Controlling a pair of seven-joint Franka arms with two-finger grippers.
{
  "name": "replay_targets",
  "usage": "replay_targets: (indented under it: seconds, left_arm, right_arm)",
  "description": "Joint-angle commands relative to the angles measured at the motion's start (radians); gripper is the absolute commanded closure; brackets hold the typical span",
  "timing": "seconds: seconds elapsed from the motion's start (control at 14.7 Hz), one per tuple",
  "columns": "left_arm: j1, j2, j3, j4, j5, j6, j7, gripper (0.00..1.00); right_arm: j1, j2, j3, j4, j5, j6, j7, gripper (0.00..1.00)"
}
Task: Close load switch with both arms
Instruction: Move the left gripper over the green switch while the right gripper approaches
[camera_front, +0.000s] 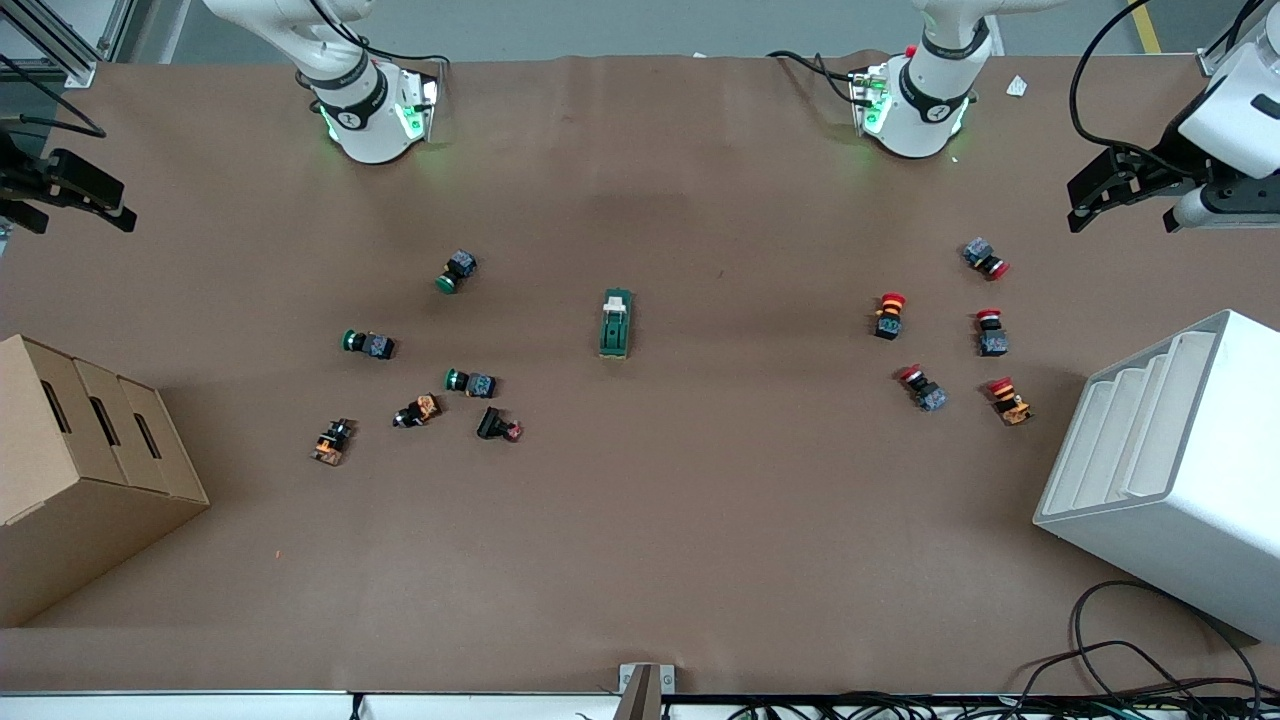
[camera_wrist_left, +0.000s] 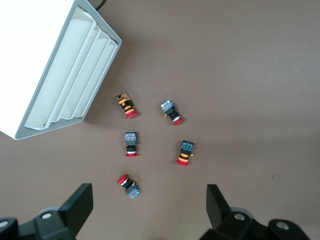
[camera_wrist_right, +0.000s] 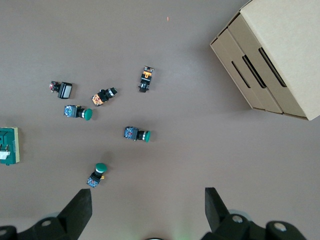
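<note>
A brown tabletop (camera_front: 640, 560) carries everything. At the right arm's end stands a cardboard box (camera_front: 80, 470) with three slots in its side; at the left arm's end stands a white tiered rack (camera_front: 1170, 470). Both arms wait raised at the table's ends: the left gripper (camera_front: 1085, 205) hangs over the tabletop edge above the rack's end, its fingers (camera_wrist_left: 80, 205) spread apart and holding nothing, and the right gripper (camera_front: 125, 215) hangs over the edge near the box, its fingers (camera_wrist_right: 80, 210) likewise spread and empty. The load switch (camera_front: 616, 323) lies flat on the tabletop midway between the two ends, untouched, its white lever tab (camera_front: 616, 300) pointing toward the robot bases. Red-capped pushbuttons (camera_front: 890, 314) lie scattered toward the left arm's end, near the rack. Green-capped pushbuttons (camera_front: 458, 270) and a few black-and-orange ones (camera_front: 418, 410) lie scattered toward the right arm's end.
</note>
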Motion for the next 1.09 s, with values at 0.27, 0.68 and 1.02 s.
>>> replay_targets:
  seconds: [0.27,0.68,1.02]
  left_arm:
    - [-0.011,0.064,-0.069,0.070,0.019,-0.011,-0.002,0.00]
    - [-0.018,0.170,-0.337,0.058,0.022,0.096,-0.343,0.00]
    - [-0.138,0.244,-0.445,-0.055,0.063,0.292,-0.744,0.00]
  right_arm:
    - [-0.004,-0.012,0.000,0.000,-0.011,-0.009,-0.005,0.00]
    - [-0.014,0.061,-0.005,0.046,-0.008,-0.018,-0.008,0.00]
    - [-0.004,0.121,-0.002,0.011,-0.025,-0.006,0.048,0.00]
